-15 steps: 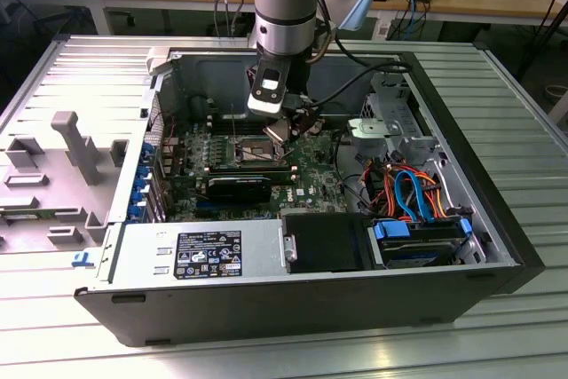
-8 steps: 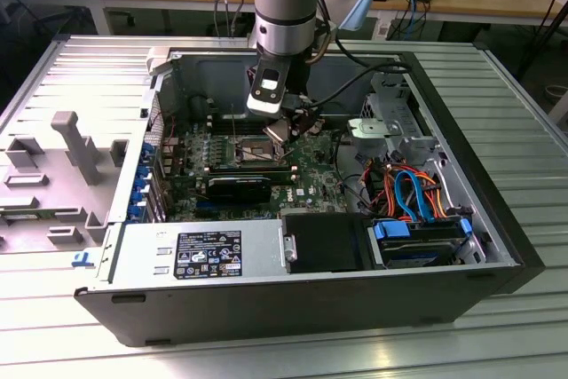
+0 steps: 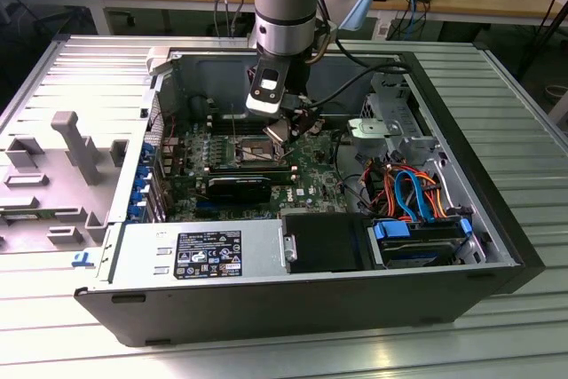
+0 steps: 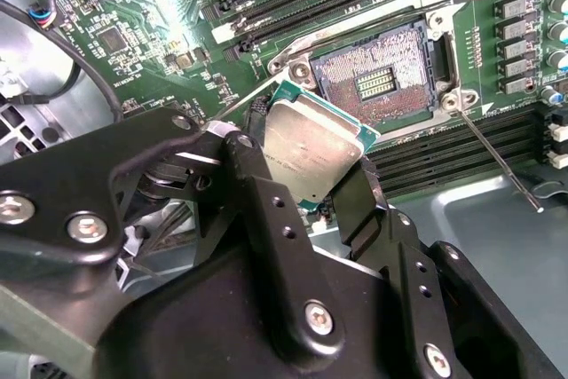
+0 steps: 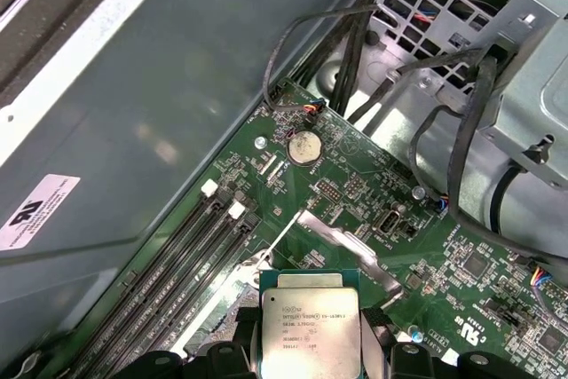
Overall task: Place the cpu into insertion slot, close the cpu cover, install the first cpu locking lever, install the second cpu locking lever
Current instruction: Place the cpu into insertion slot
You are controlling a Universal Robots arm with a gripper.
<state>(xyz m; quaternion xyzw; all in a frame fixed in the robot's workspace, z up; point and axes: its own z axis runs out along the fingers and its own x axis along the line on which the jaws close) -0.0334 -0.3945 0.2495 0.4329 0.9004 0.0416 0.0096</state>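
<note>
Hand (image 3: 282, 130) low inside the open computer case (image 3: 497, 246), hanging off the silver-and-blue arm (image 3: 284, 6) that reaches in from above, and it is pinching the cpu (image 4: 312, 144). The second wrist view has it plainly: two black fingers (image 4: 257, 193) pressed against opposite edges of the little square chip, dull silver top showing, green edge peeking around it. The chip is tilted and held in the air, clear of the board. Just beyond it sits the insertion slot (image 4: 377, 77), lying open, its field of contacts exposed inside the silver rim on the green motherboard (image 4: 133, 6). So the cpu is near the socket but apart from it, not seated. A thin metal lever (image 4: 497, 161) juts from the socket's corner out across the black memory slots (image 4: 444, 153). Over in the first wrist view the cpu (image 5: 309, 330) shows its printed lid, clamped between the fingers, with a round coin cell battery (image 5: 303, 146) farther off on the board and black cables (image 5: 461, 130) trailing past a grey metal drive cage (image 5: 524, 86). In the exterior view the insertion slot (image 3: 255, 148) lies just below the hand, towards the exterior view's left. A power supply (image 3: 200, 255) runs along the case's near wall, orange and blue cables (image 3: 413, 188) bunch at the exterior view's right, and the case lies on a ribbed metal surface (image 3: 266, 352).
</note>
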